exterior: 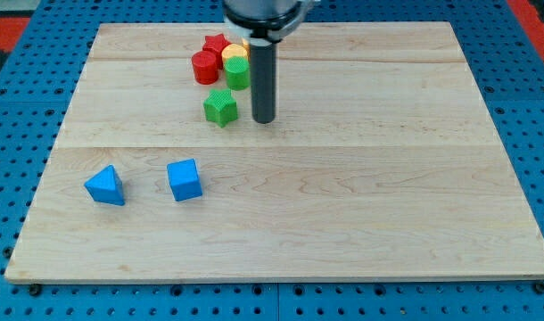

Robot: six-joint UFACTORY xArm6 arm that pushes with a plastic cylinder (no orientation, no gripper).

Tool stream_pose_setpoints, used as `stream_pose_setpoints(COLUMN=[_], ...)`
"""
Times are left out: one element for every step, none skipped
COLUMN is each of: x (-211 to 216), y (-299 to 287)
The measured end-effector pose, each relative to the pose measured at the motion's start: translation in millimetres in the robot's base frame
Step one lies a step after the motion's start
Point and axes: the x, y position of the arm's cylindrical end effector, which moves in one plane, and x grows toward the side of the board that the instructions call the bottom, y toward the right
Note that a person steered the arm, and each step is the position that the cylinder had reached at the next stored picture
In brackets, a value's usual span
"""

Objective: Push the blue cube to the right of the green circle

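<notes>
Progress: not begun, it seems; blue cube [185, 180] sits lower left on the board [361, 214], well apart from green circle [237, 73] in the top cluster | Cube: tilted, faces clean | My tip [265, 119] touches nothing, beside green star [220, 107]; no claw fitted.

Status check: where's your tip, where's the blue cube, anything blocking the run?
My tip sits just right of the green star, below the green circle. Blue cube untouched, lower left. Green star lies near the push line.
</notes>
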Motion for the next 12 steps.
stream_pose_setpoints(x=[-3, -33, -44, -13, 30, 105, 165, 156, 129, 123, 69, 143], y=[-42, -48, -48, -48, -34, -14, -56, -111, -79, -10, -30, -25])
